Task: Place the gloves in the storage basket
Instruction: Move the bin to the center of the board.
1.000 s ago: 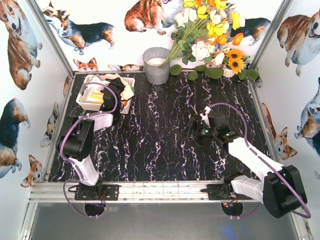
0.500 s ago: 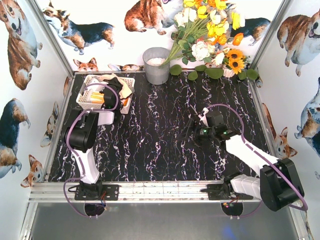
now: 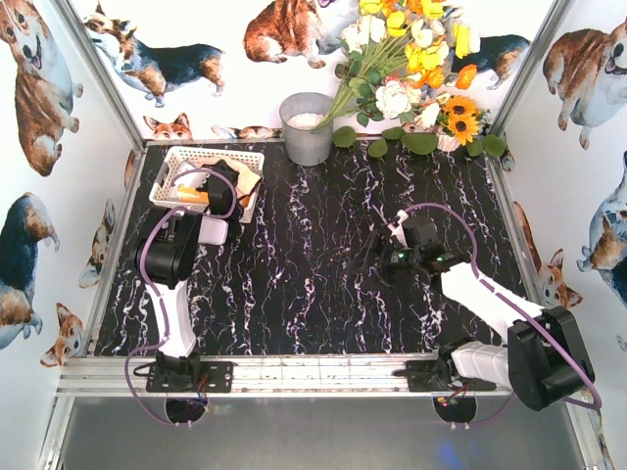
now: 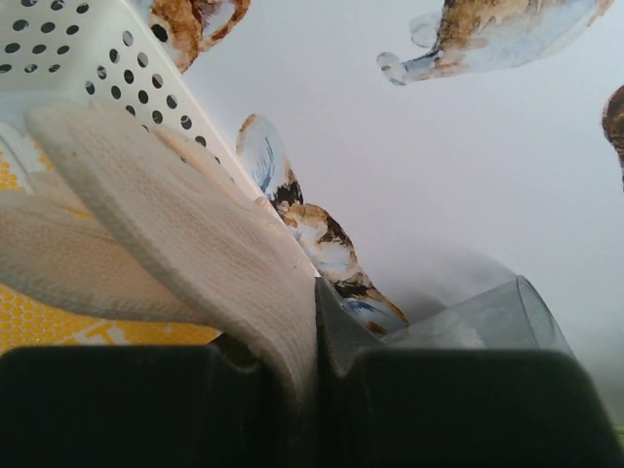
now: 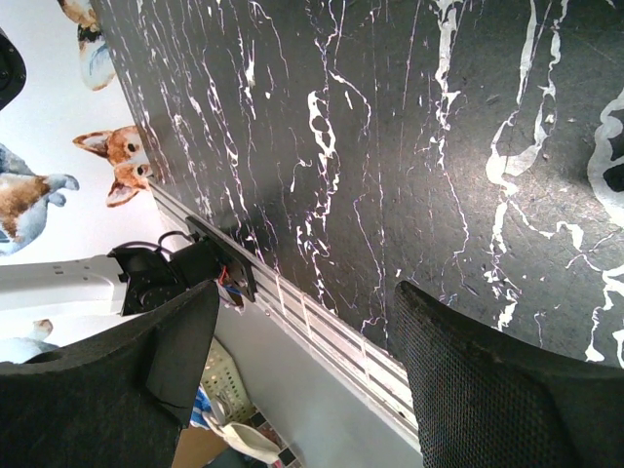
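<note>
From above, the white basket sits in the far left corner of the black table. The left gripper hangs over the right side of the basket. From up here you cannot see its fingers well, because the arm is in the way. Some tan and orange cloth shows in the basket, most likely gloves.

The left wrist camera shows much more. The left gripper is pressed together on a cream glove. The glove goes down into the thin gap between the two dark fingers. The rest of the glove flops out to the left, close to the basket wall with its round holes. A yellow glove with little bumps lies under it. A grey bucket shows behind, on the right.

The right gripper is far from the basket, over the middle right of the table. Its own camera shows its fingers spread wide apart with nothing between them, only the black table with white lines underneath.
</note>
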